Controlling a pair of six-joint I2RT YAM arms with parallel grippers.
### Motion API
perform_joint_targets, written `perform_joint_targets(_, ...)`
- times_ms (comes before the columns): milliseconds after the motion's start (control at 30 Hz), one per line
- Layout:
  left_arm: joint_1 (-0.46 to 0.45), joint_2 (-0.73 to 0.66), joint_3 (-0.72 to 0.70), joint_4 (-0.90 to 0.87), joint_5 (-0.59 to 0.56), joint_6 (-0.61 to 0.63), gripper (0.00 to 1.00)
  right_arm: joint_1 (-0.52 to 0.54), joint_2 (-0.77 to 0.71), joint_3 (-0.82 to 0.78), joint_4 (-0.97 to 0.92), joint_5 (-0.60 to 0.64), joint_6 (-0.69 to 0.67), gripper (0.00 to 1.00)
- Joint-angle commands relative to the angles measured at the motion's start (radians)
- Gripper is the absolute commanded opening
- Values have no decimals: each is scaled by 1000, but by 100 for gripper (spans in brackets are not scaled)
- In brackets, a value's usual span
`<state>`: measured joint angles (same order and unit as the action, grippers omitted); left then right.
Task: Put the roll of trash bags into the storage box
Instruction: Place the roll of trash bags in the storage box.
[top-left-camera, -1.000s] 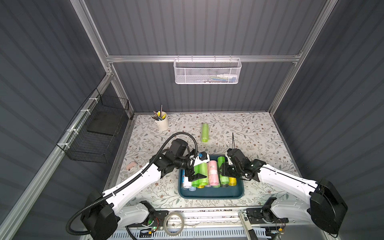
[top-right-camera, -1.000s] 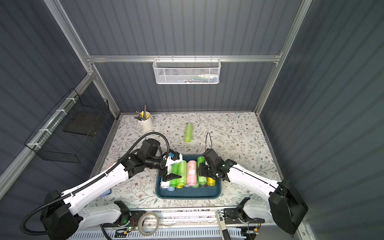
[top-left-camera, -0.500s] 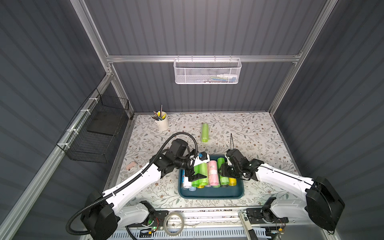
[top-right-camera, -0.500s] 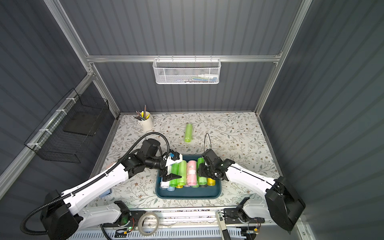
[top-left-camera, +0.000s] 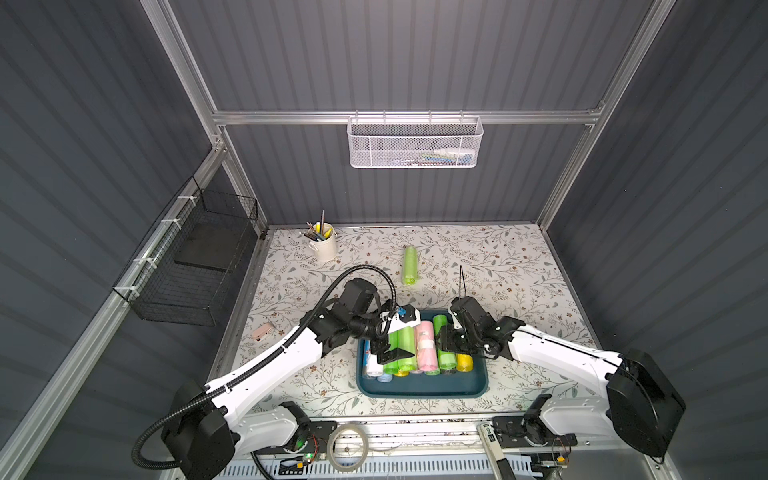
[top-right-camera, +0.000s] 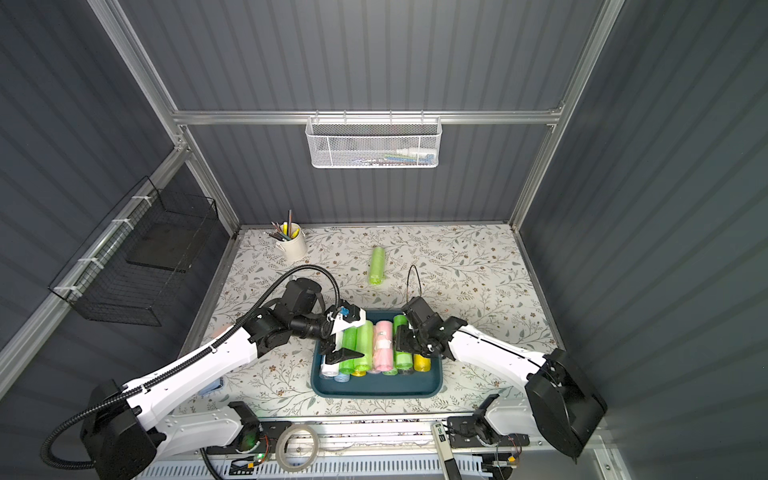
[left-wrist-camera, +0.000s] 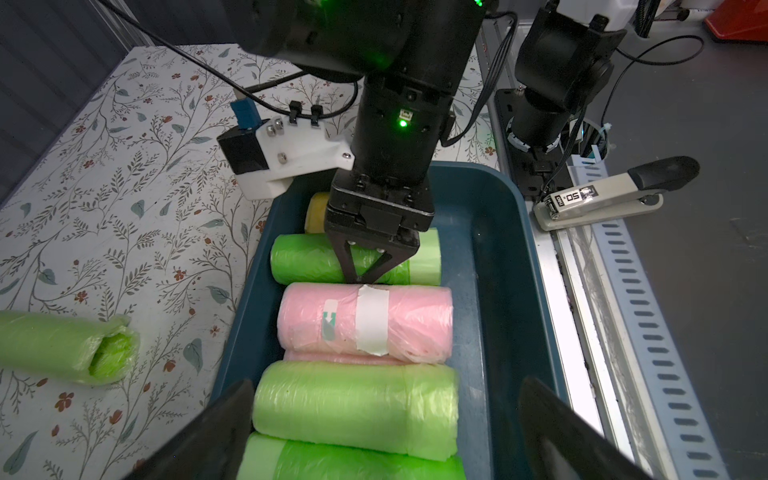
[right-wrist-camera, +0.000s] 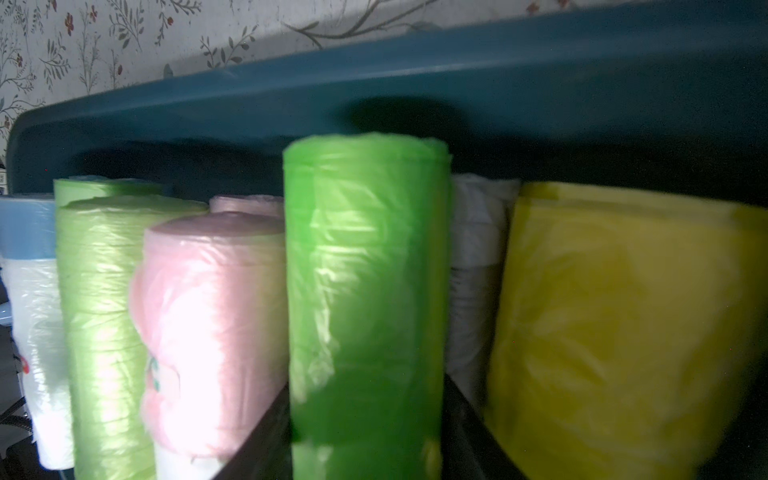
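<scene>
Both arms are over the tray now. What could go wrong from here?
The right end effector straddles the bright green roll in the storage box; retreating could drag it out. The open left end effector hangs just above a light green roll, close to the right arm, so they might collide. Another green roll lies outside on the table, easily missed.

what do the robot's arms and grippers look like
The left arm and right arm have white shells and black joints. The left gripper and right gripper are black with pointed fingers. A ribbed black hose runs along the left arm; a thin black wire loops off the right.
</scene>
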<state>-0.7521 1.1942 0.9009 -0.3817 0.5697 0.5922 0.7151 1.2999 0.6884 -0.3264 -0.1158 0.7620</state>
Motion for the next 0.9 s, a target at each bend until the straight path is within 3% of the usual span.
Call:
perform_joint_targets(0, -6, -2, 23, -20, 18, 11, 100, 2, 9, 19, 11, -1, -3, 50)
perform_joint_targets(267, -5, -1, 26, -19, 21, 11, 100, 3, -18, 16, -2, 21, -6, 56)
perform_joint_targets(867, -6, -2, 27, -22, 21, 11, 100, 1, -105, 22, -51, 48, -19, 55)
